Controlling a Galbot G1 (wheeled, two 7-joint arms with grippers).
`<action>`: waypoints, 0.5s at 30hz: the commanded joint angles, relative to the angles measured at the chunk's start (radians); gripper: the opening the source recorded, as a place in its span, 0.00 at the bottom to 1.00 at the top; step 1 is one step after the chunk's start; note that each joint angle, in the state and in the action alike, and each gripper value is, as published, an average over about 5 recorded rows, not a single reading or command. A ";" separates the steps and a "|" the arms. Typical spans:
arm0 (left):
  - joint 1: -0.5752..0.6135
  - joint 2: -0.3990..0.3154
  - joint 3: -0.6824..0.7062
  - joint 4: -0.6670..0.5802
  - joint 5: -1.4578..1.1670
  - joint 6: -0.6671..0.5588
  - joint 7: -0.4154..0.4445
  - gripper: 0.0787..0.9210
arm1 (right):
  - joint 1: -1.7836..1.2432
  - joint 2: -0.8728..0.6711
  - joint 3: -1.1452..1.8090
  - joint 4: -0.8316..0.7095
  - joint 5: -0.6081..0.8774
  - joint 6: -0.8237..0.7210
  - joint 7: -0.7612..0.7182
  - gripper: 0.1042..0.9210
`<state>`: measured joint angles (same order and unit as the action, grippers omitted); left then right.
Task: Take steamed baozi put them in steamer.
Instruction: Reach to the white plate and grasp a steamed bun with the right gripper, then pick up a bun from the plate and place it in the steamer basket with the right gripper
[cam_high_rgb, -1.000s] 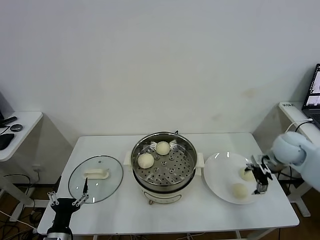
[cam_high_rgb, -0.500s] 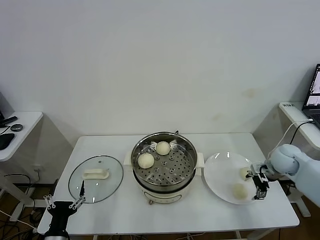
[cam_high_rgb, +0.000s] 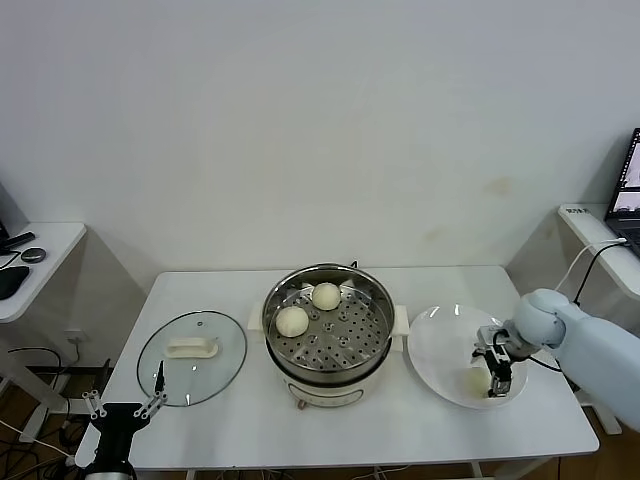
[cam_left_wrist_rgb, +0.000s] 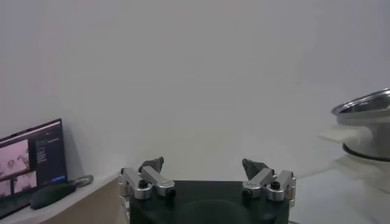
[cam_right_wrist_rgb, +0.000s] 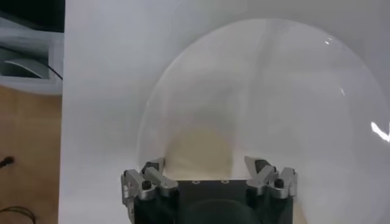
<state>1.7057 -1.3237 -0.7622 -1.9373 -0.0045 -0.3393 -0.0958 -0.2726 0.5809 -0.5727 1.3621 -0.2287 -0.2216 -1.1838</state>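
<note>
The steamer (cam_high_rgb: 352, 338) stands mid-table with two steamed baozi (cam_high_rgb: 292, 321) (cam_high_rgb: 325, 295) on its perforated tray. On the white plate (cam_high_rgb: 440, 345) to its right, my right gripper (cam_high_rgb: 496, 368) is lowered over the plate's right side. In the right wrist view a cream baozi (cam_right_wrist_rgb: 201, 149) lies between the jaws of that gripper (cam_right_wrist_rgb: 204, 165), with a small gap showing on each side. The head view shows one baozi (cam_high_rgb: 475, 382) beside its fingers. My left gripper (cam_high_rgb: 121, 409) hangs open above the table's front left corner, holding nothing (cam_left_wrist_rgb: 204, 168).
A round glass lid (cam_high_rgb: 192, 357) with a white handle lies flat to the left of the steamer. The steamer's edge (cam_left_wrist_rgb: 365, 131) shows far off in the left wrist view. Side desks stand at both ends of the table.
My right gripper has moved left and down onto the plate, from beside the two baozi to over one of them. The left gripper has shifted slightly.
</note>
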 joint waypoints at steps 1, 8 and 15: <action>0.000 0.000 -0.001 0.001 -0.001 0.000 0.000 0.88 | 0.010 0.025 -0.015 -0.014 -0.018 -0.023 -0.024 0.67; -0.002 0.003 -0.002 0.000 -0.002 0.000 0.001 0.88 | 0.046 0.000 -0.015 0.003 -0.007 -0.031 -0.050 0.58; -0.011 0.009 -0.003 -0.002 -0.008 0.005 0.002 0.88 | 0.208 -0.041 -0.031 0.041 0.100 -0.023 -0.107 0.54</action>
<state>1.6960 -1.3147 -0.7652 -1.9379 -0.0124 -0.3353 -0.0940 -0.1988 0.5607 -0.5889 1.3842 -0.2047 -0.2430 -1.2438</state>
